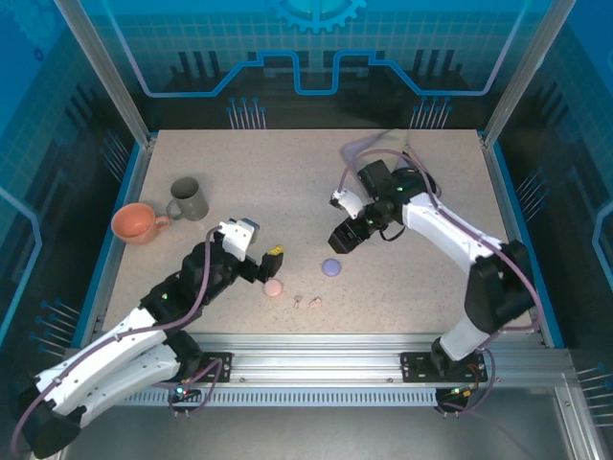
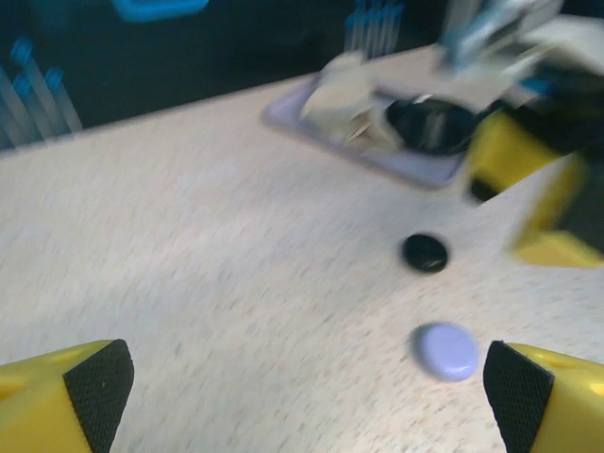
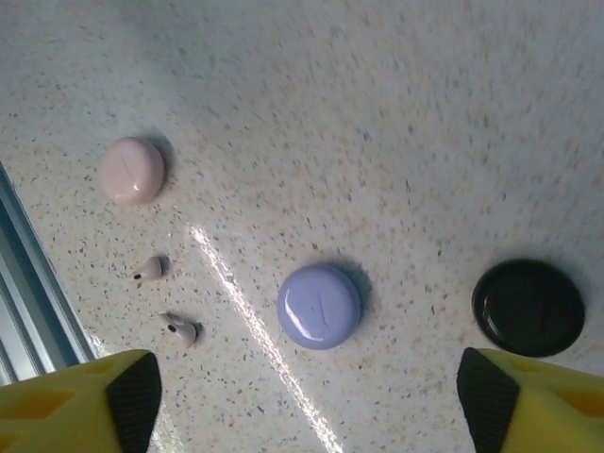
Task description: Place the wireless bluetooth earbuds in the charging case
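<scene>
Right gripper (image 3: 311,401): being held apart, empty.
Left gripper (image 2: 310,392): apart too.
Lavender case (image 3: 151,269): likely being targeted; centred pinch advised.

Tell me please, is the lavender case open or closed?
Closed. The lavender case lies flat as one smooth round dome; no raised lid or inner wells show.

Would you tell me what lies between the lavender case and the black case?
Nothing: the right wrist view shows bare tabletop between the lavender case and the black case.
</scene>
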You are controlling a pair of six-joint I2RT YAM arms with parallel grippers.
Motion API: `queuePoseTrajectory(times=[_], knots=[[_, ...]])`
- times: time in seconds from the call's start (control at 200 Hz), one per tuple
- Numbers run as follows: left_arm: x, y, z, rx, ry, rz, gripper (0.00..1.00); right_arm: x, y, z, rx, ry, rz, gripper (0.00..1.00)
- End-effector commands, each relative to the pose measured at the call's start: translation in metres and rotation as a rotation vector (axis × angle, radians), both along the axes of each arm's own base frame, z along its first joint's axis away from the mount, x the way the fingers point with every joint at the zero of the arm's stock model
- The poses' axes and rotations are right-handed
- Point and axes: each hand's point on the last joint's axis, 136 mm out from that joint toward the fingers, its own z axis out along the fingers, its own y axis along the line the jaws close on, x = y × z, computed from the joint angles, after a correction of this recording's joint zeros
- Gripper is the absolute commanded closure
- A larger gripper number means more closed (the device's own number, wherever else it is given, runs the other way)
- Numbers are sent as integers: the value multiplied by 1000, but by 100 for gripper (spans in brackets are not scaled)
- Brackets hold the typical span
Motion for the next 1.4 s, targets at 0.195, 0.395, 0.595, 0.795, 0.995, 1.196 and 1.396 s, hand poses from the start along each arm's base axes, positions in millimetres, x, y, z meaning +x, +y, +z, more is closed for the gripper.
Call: queuePoseTrajectory(times=[0.195,0.395,0.595,0.795,0.995,1.196,1.396], knots=[[14,80,-46,-323,418,443,1,-33,46,2,-77,-219,126,0],[22,94,-68,-486,641,456,1,-52,80,-16,-174,-234,219,0],[34,117,-84,-656,775,488,1,-67,113,-49,-352,-202,310,0],[42,141,-81,-820,781,502,1,-77,141,-76,-449,-168,397,0],[40,155,-81,-877,767,526,4,-86,153,-91,-506,-112,510,0],[37,159,-82,-887,764,532,5,-80,157,-97,-579,-97,566,1],[37,161,-84,-881,766,546,5,-77,166,-102,-620,-100,618,1]])
